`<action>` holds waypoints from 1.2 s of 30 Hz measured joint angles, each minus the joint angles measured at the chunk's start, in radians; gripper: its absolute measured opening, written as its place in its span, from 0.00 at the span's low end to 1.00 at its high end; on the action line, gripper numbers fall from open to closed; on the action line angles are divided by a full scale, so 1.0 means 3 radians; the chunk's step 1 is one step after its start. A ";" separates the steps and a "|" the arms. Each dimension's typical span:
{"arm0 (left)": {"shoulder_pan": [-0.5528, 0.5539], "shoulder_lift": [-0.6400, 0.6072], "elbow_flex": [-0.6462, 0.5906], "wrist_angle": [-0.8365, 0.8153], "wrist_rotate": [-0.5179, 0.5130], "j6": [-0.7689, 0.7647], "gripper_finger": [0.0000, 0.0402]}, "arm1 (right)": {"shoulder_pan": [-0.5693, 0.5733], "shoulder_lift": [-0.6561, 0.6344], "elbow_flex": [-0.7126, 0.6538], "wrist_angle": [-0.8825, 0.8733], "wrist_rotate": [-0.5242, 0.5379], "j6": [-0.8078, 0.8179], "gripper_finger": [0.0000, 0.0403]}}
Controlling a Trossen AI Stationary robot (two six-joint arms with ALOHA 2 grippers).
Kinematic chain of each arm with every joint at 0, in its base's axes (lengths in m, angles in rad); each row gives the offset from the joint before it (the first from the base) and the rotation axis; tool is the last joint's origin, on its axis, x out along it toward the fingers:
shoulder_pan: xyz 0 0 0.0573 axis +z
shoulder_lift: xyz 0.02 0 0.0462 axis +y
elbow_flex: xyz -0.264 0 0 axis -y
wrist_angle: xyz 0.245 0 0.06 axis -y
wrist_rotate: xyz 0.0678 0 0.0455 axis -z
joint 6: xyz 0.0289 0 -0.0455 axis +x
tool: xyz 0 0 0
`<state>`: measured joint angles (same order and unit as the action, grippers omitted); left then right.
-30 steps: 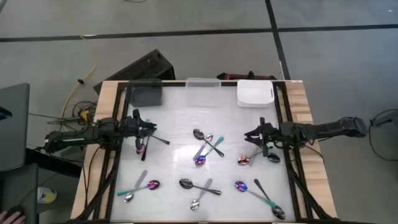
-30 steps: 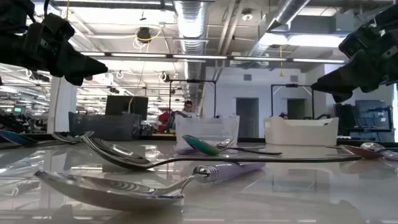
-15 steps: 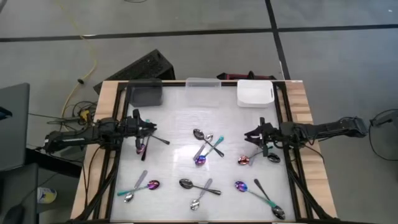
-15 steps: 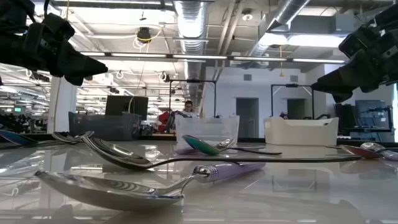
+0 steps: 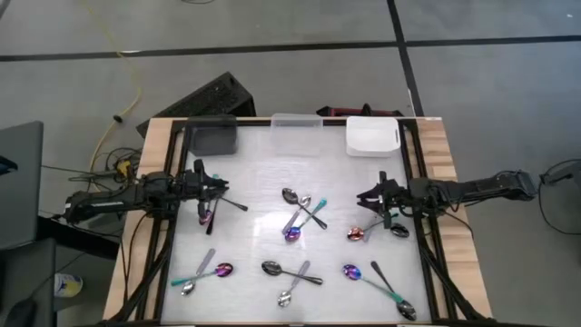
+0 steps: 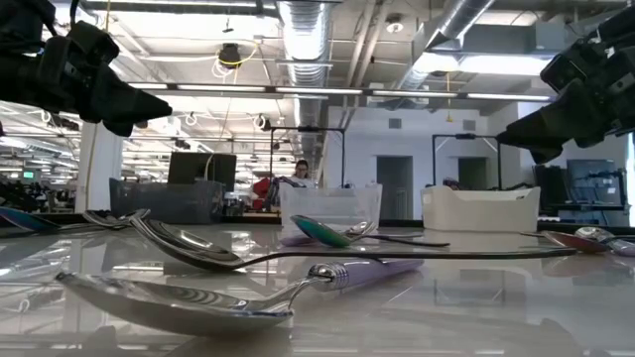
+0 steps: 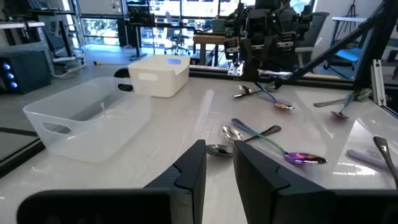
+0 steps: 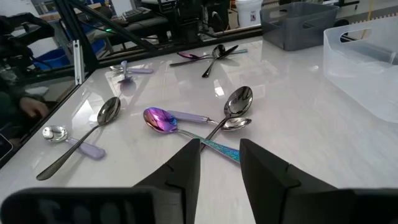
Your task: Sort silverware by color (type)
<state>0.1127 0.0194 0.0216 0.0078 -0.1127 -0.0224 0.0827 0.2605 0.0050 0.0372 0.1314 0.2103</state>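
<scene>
While hanging over the table at mid-left of the high view, left gripper showing fingers slightly parted, gripping nothing, just above a dark and purple spoon pair. Right gripper hovering at mid-right, likewise a little apart and empty, beside a reddish spoon. Silverware lying scattered: crossed cluster at centre, more pairs along the lower edge. Grey, clear and white bins sitting along the top edge.

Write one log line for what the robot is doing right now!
left pincer: open, empty | right pincer: open, empty | spoons: loose on table | bins: empty
</scene>
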 joint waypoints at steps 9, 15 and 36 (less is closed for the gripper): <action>-0.0001 0.0000 0.0000 -0.0001 0.0000 0.0000 0.16 | 0.0000 0.0001 0.0000 0.0000 0.0000 -0.0001 0.34; 0.0000 0.0000 0.0001 0.0000 0.0001 -0.0001 0.16 | 0.0000 0.0000 0.0000 0.0000 0.0000 -0.0001 0.34; -0.0001 0.0001 0.0000 0.0001 -0.0001 -0.0177 0.16 | 0.0001 0.0000 0.0000 0.0000 0.0000 -0.0001 0.34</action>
<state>0.1123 0.0196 0.0216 0.0082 -0.1131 -0.0757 0.0830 0.2604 0.0051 0.0372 0.1314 0.2100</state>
